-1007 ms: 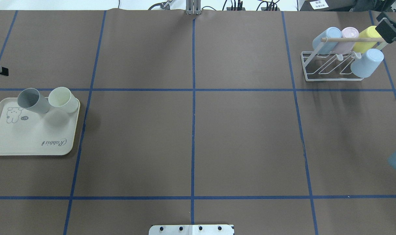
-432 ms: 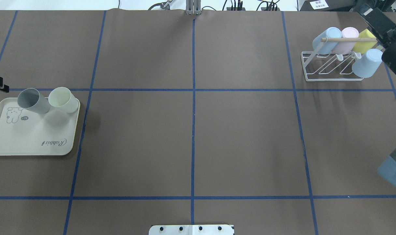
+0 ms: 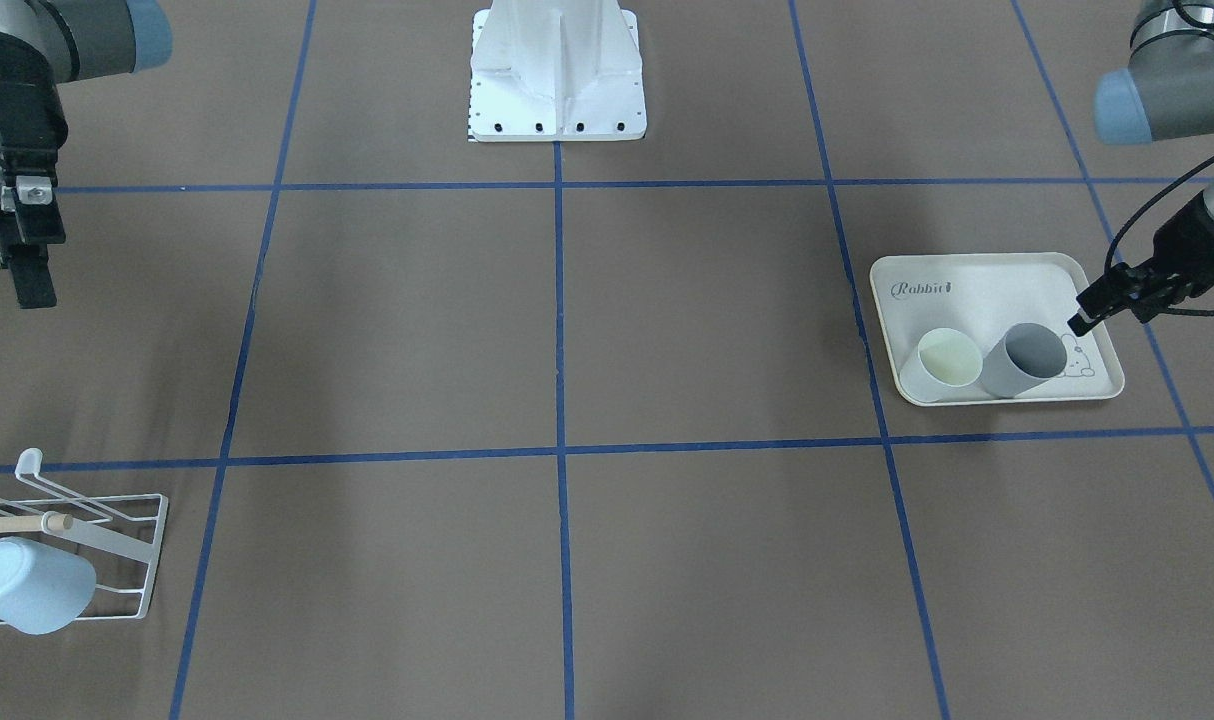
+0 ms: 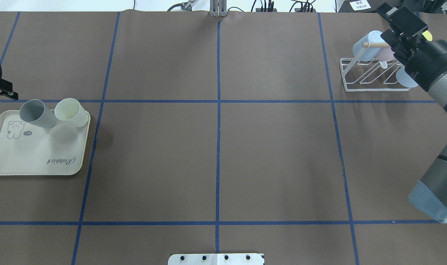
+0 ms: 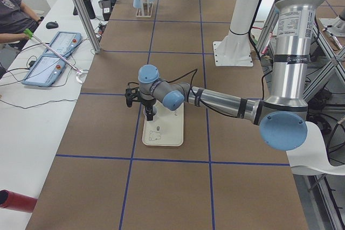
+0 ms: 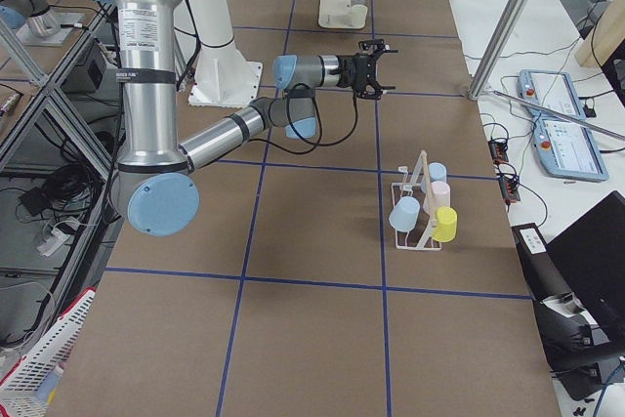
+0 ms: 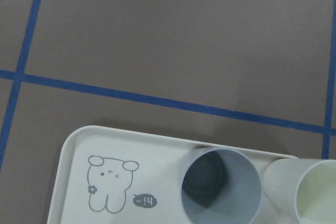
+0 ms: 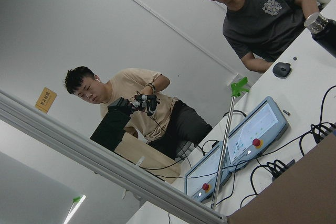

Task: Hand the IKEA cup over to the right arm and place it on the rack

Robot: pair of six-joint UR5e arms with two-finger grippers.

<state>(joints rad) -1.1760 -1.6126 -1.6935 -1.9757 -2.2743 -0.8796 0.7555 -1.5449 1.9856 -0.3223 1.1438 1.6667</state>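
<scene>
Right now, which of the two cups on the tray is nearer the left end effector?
The grey cup. It stands beside the cream cup on the tray, on the side toward the left end effector; the cream one is farther off.

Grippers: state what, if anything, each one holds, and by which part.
Nothing is held. The left gripper is empty by the tray, near the grey cup; the right gripper is empty, apart from the rack.
</scene>
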